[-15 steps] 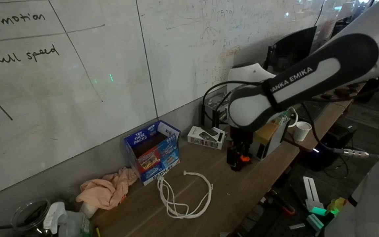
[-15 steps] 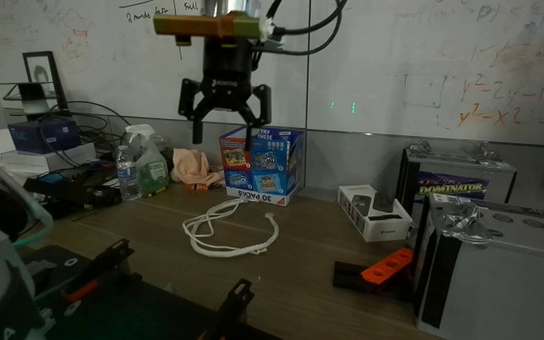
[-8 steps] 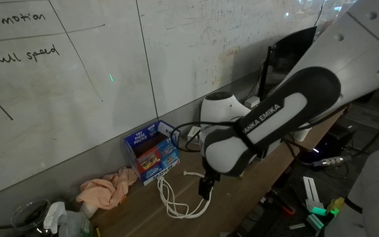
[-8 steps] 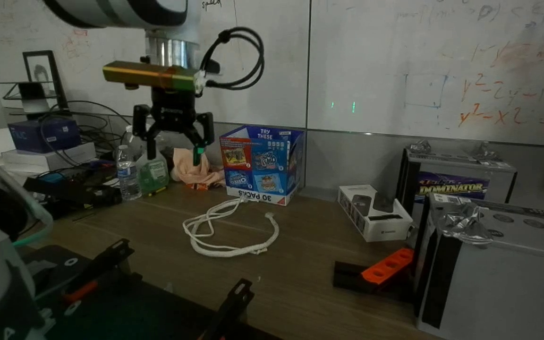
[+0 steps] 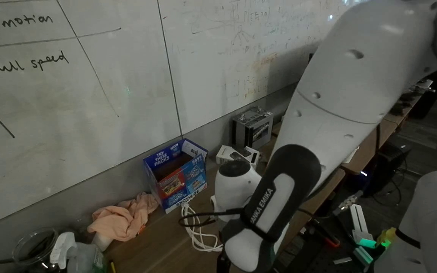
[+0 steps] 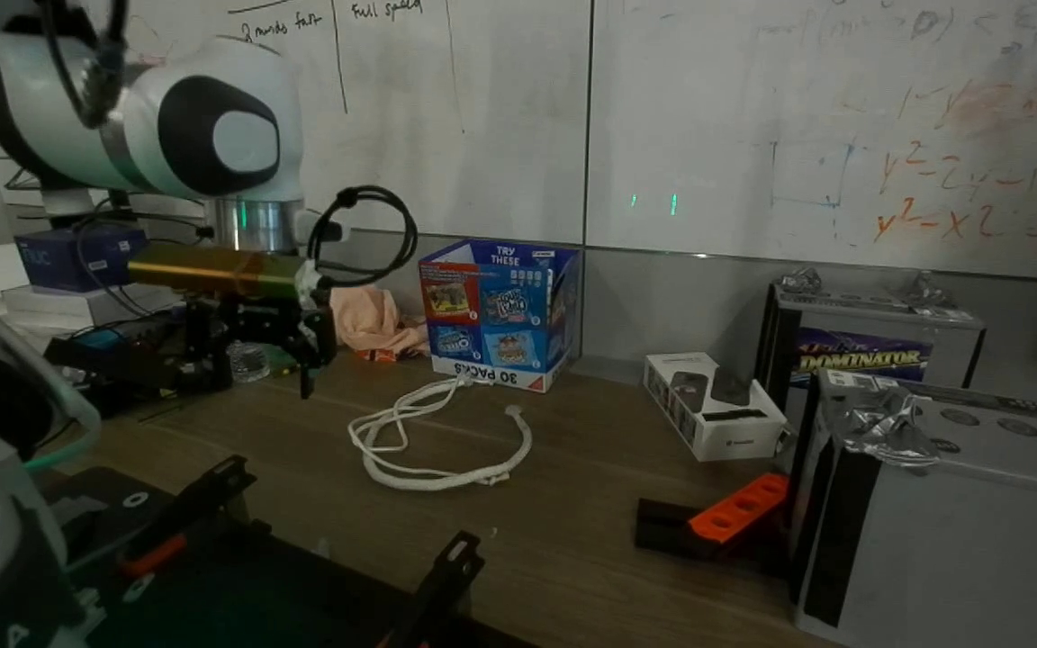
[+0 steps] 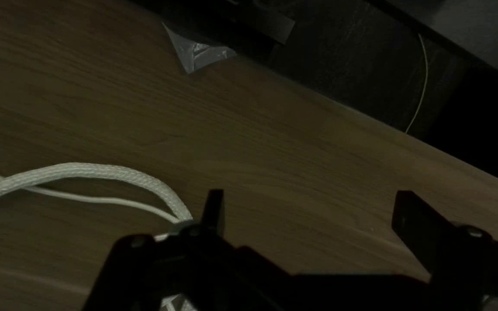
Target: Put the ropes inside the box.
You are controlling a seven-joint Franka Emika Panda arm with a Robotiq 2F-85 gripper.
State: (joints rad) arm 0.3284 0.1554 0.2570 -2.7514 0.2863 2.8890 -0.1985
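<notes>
The gripper [image 7: 309, 209] is being held above the wooden tabletop [image 6: 581, 576], its 2 fingers [image 7: 413, 220] standing wide apart, with bare wood being framed between them in the wrist view. Part of the white rope [image 6: 433, 483] is being hidden there behind 1 side of the gripper. The rope is lying in a loose loop on the tabletop, outside the box [image 6: 491, 310]; its bunched end is lying just beside the box's lower edge, and whether contact is being made cannot be told. "TRY THESE PACKS" is being displayed on the raised back panel [image 5: 161, 157] in an exterior view, while "30 PACKS" is being presented upside down along the lower edge. "DOMINATOR" is being carried by a grey case [image 6: 870, 346], and "nuc" by a dark blue carton [image 6: 77, 259]. On the arm [image 5: 328, 113], "ANKA EMIKA" is being shown, the start of the wording being hidden at a black strap [image 5: 258, 229]. On the whiteboard [image 5: 89, 83], "full speed" is being displayed beneath "ow motion", which is being cut by the view's edge.
</notes>
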